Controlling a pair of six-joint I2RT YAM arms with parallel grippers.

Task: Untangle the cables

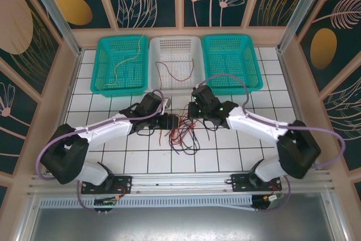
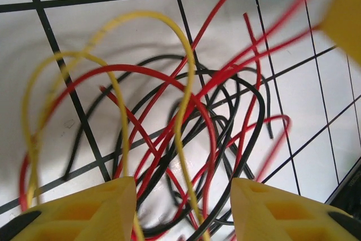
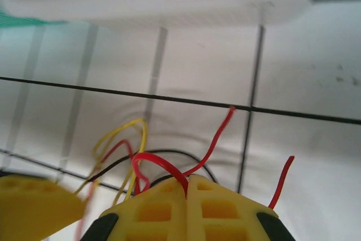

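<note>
Overhead, the cables lie knotted on the surface between left tool and right tool. Left wrist — left tool released, cables running between its fingers. Right wrist — right tool clenches a red cable; draw it out slowly, minding snags.

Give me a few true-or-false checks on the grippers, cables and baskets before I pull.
1. The right gripper is shut on a red cable. True.
2. The left gripper is clamped shut. False: its jaws stand apart over the tangle.
3. The white basket holds a yellow cable. False: a second red cable lies in it.
4. The left green basket holds a yellow cable. True.
</note>
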